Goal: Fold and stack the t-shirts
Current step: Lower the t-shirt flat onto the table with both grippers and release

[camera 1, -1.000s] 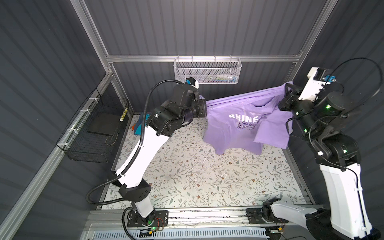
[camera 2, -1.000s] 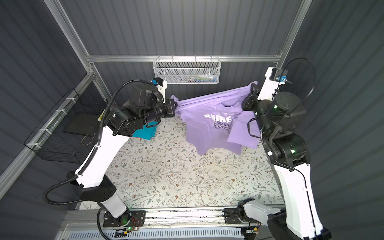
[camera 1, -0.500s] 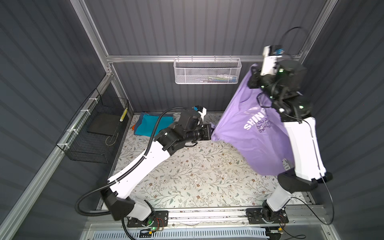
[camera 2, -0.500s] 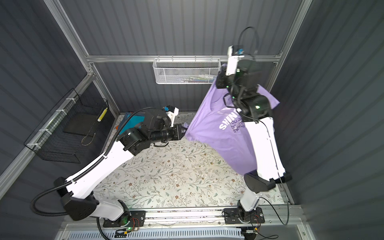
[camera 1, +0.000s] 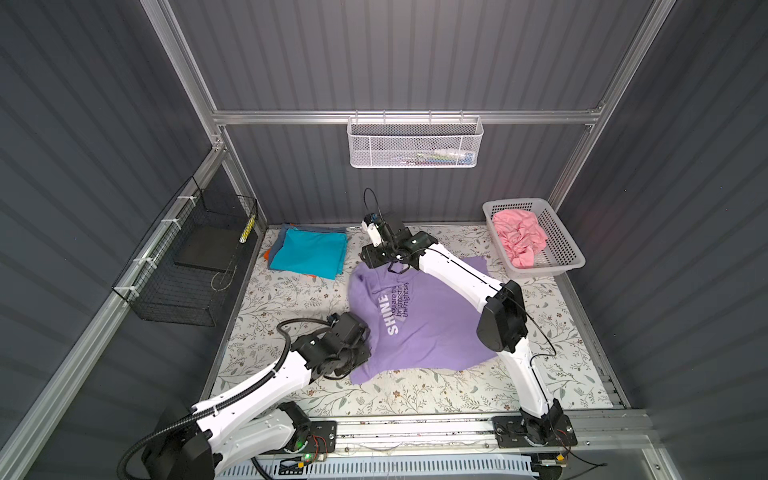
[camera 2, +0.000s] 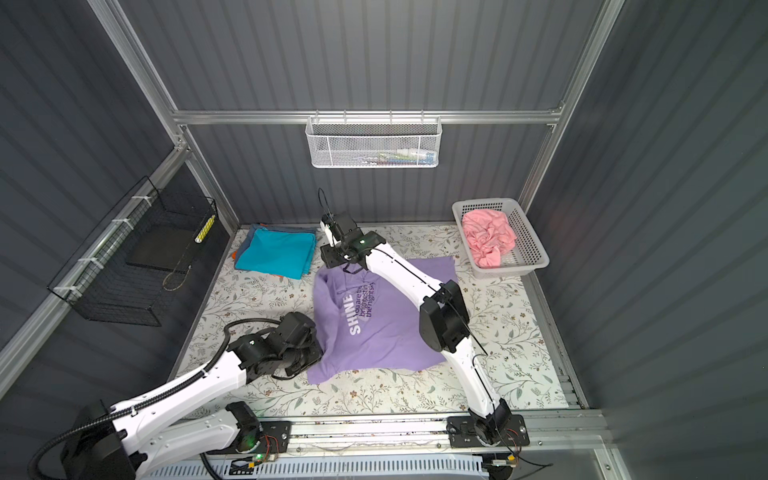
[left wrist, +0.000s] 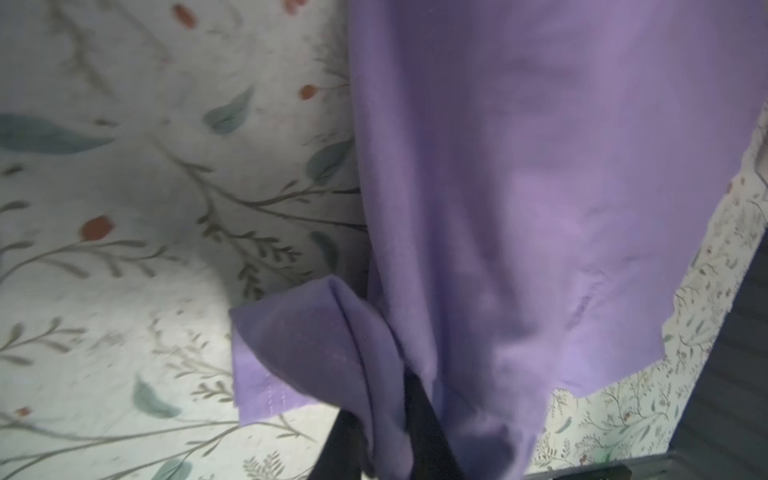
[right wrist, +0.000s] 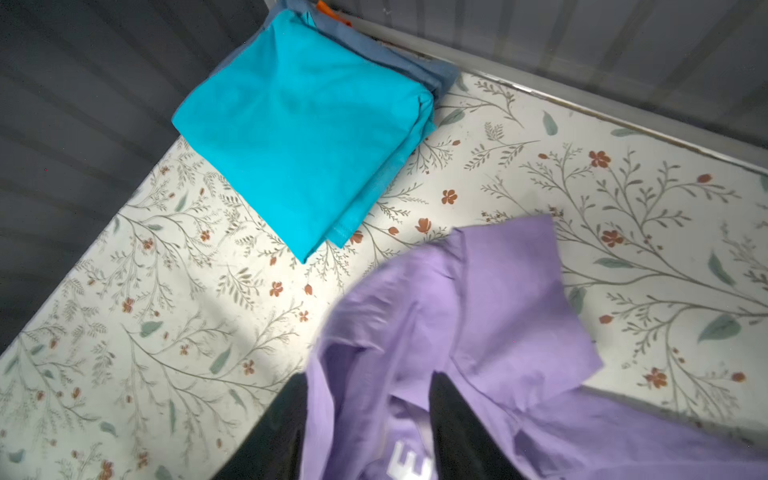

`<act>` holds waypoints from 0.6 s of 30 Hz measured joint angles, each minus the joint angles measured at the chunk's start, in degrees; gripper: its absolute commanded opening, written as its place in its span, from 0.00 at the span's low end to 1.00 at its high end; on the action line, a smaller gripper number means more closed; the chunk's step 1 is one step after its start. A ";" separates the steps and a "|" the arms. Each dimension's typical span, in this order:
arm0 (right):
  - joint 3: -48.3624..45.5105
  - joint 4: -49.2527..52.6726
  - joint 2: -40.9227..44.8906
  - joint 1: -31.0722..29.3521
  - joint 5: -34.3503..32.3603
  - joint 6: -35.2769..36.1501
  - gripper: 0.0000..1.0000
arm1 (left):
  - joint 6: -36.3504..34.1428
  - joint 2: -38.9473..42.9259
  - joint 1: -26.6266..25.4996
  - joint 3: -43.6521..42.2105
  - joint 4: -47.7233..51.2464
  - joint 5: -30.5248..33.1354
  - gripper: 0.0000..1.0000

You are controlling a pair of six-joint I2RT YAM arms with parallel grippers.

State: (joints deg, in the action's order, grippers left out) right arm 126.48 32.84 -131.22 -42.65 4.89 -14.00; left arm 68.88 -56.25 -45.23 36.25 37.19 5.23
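Across the flowered surface, in both top views, a folded stack topped by the teal t-shirt sits in the far left corner. The white basket holding the crumpled pink t-shirt is at the far right. Only the right arm crosses above the lavender t-shirt, which lies spread mid-surface with its "SHINE" print up. The left end effector is at the shirt's near left edge and the right end effector at its far collar end.

From the left wrist, lavender cloth drapes over the black fingers, which stand slightly apart. Whether they pinch it, I cannot tell.

From the right wrist, the fingers gape wide and grip nothing, with slack shirt cloth lying between them. Beyond, the teal t-shirt rests on a blue-grey t-shirt and an orange t-shirt.
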 measured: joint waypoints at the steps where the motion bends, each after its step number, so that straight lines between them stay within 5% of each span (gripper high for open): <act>1: -2.23 -0.96 1.25 0.42 0.02 0.13 0.69 | 1.01 1.55 0.09 0.24 1.38 1.20 0.73; 5: -17.14 -4.28 12.35 3.04 -1.53 0.85 0.73 | 2.25 4.63 0.24 5.75 9.49 6.86 0.83; 9: -33.68 -7.82 27.82 8.55 -4.59 0.50 0.73 | -0.02 1.79 0.24 16.72 16.02 13.55 0.77; 14: -50.18 -9.27 41.92 16.22 -9.16 -0.50 0.60 | -8.09 -11.82 0.66 30.38 17.03 17.99 0.73; 18: -61.42 -7.54 47.12 17.07 -10.75 -1.20 0.53 | -16.55 -28.89 1.55 41.29 13.79 18.05 0.80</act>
State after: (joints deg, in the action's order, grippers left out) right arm 65.06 25.30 -84.09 -25.58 -5.87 -15.20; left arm 52.34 -85.14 -43.68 77.54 50.98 23.29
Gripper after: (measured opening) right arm 0.545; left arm 0.782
